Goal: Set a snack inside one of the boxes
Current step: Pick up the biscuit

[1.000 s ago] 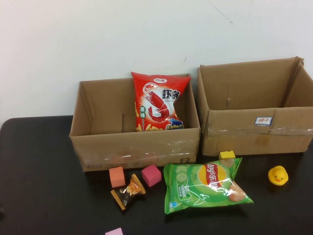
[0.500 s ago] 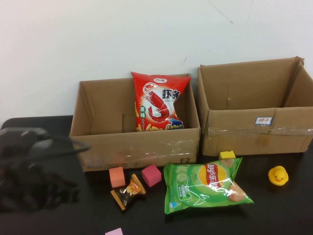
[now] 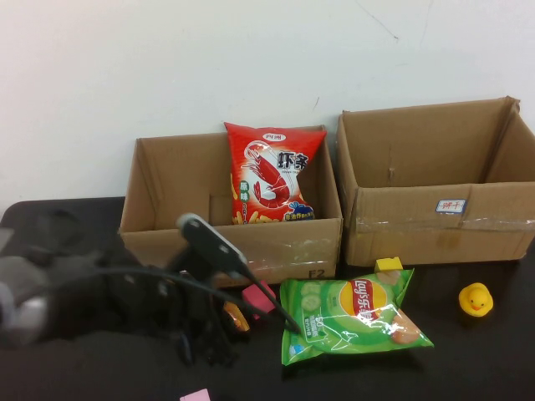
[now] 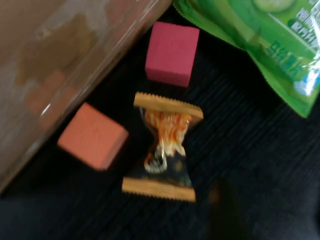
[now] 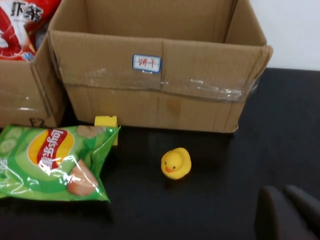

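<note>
so the landmark here is the left box (image 3: 230, 221), the cardboard one with the red shrimp-cracker bag (image 3: 269, 176) standing upright inside against its back wall.

nearest the camera, a pink block (image 3: 195, 395) peeks in at the front edge of the black table (image 3: 468, 368). the left gripper (image 3: 205, 338) is in front of the left box, low over the table, all motion-blurred in the high view, so i can't tell how its fingers stand. the left wrist view looks straight down on the small orange-and-dark snack packet (image 4: 163, 147), which lies flat on the table just in front of the box, between an orange block (image 4: 92, 135) and a magenta block (image 4: 172, 53), close to both, with nothing gripping it.

just right of those, still in front of the left box, the green chips bag (image 3: 351, 316) lies flat. a yellow block (image 3: 388, 265) sits at its far corner, near the right box (image 3: 435, 221), which stands beside the left box. a yellow rubber duck (image 3: 475, 299) sits further right, in front of the right box.

the right gripper (image 5: 287, 212) only shows in its own wrist view as two dark fingers (image 5: 270, 215) shut together with no gap between them, holding nothing, on the duck's side, well away from the left box.
</note>
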You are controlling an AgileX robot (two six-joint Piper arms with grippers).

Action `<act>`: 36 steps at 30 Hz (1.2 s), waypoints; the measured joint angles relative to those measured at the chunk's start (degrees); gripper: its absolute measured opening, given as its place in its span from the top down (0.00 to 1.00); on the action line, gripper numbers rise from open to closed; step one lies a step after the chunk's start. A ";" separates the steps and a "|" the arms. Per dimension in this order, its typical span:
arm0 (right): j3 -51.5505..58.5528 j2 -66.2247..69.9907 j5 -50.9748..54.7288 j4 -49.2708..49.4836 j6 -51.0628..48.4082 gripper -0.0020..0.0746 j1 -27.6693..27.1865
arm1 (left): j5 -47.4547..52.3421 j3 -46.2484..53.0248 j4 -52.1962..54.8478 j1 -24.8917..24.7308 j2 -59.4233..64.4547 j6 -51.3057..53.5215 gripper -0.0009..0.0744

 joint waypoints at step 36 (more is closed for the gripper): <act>0.09 0.00 -0.63 0.21 -0.15 0.98 0.00 | -12.24 -4.22 0.58 -3.86 19.03 0.80 0.98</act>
